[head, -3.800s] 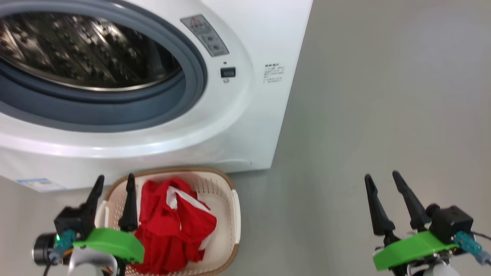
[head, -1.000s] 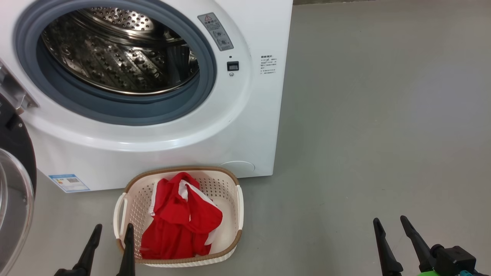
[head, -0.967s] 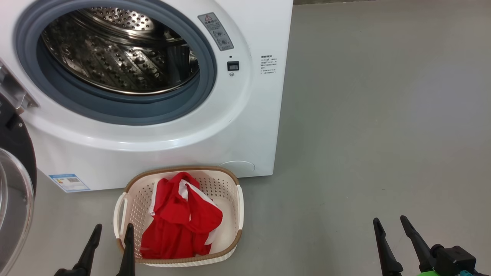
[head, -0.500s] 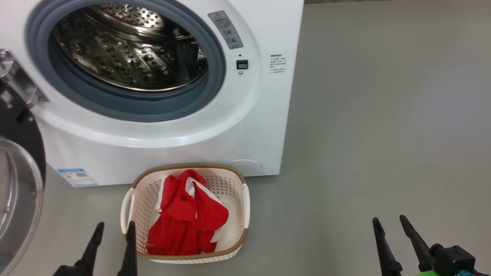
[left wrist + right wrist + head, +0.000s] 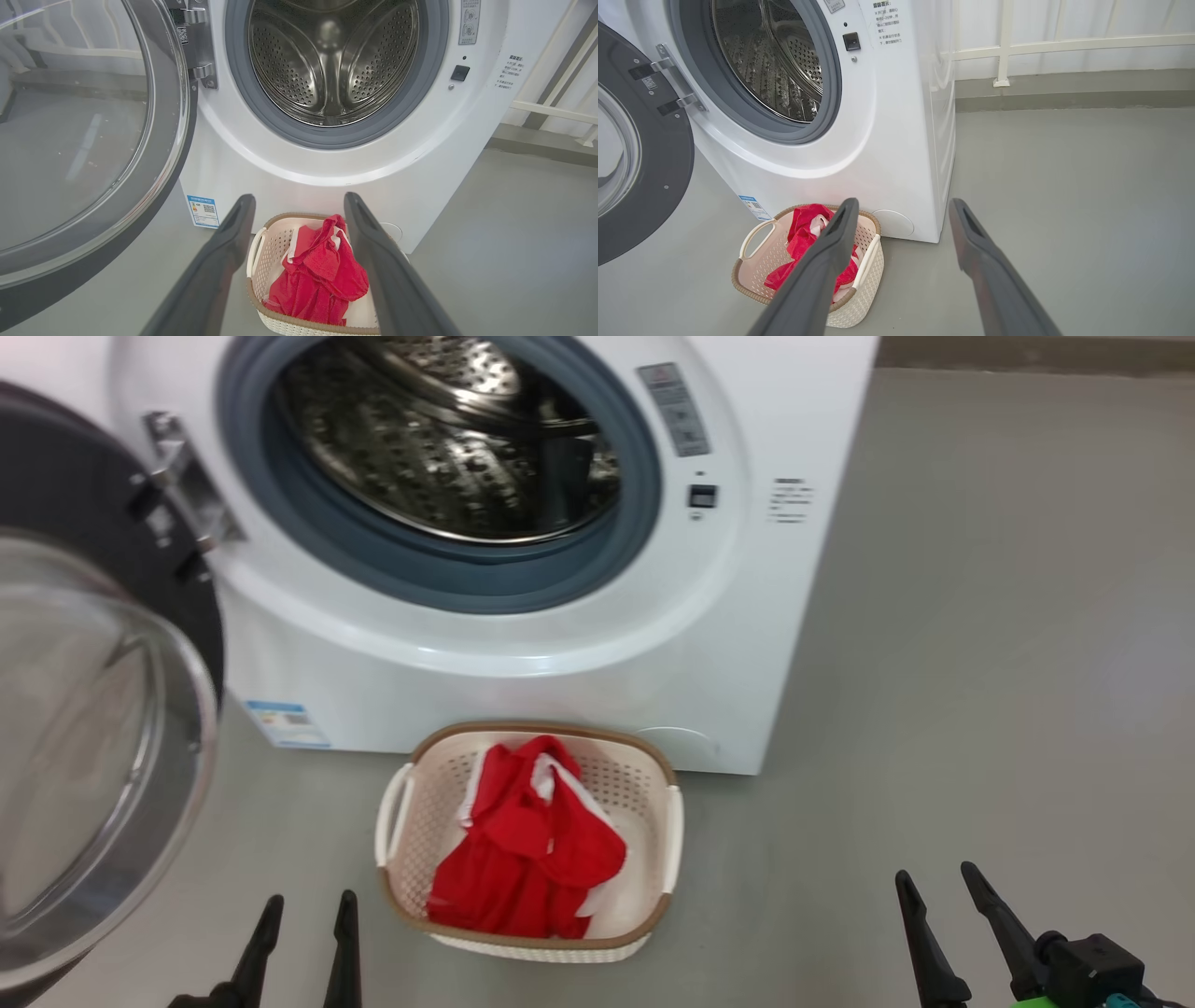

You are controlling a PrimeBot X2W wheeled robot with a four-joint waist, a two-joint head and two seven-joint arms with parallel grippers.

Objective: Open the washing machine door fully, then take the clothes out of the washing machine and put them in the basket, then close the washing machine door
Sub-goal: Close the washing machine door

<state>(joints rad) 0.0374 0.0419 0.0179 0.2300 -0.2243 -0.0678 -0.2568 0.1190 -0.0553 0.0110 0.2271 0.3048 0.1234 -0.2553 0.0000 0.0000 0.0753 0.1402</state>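
Head cam has swung left since half a second ago: washer (image 5: 523, 653) now sits further right in view and much more of the door (image 5: 103, 728) shows. Basket and clothes look unmoved relative to the washer.

Status:
- Door wide open, hanging off the hinge (image 5: 177, 495) on the washer's left, glass bowl bulging toward the robot.
- Drum (image 5: 448, 439) looks empty in all three views.
- Clothes (image 5: 527, 845) lie in the basket (image 5: 541, 728), which sits on the floor (image 5: 934, 663) just in front of the washer, under the opening.
- Left hand (image 5: 310, 899) spread wide, empty, low, just left of the basket. Right hand (image 5: 934, 873) also wide and empty, well off to the right.

My read: only closing the door is left.

How I'd do it:
- Use the left hand, as it's nearest the door.
- Get the fingers behind the free rim, on the outer black face, not on the glass bowl.
- Push along the door's arc about the hinge, not straight in.
- Watch the lower rim as it passes over the basket; clearance can't be judged from here.
- Finish with a firm press on the rim at the latch side until it seats.
- Keep the right hand clear of the swing.
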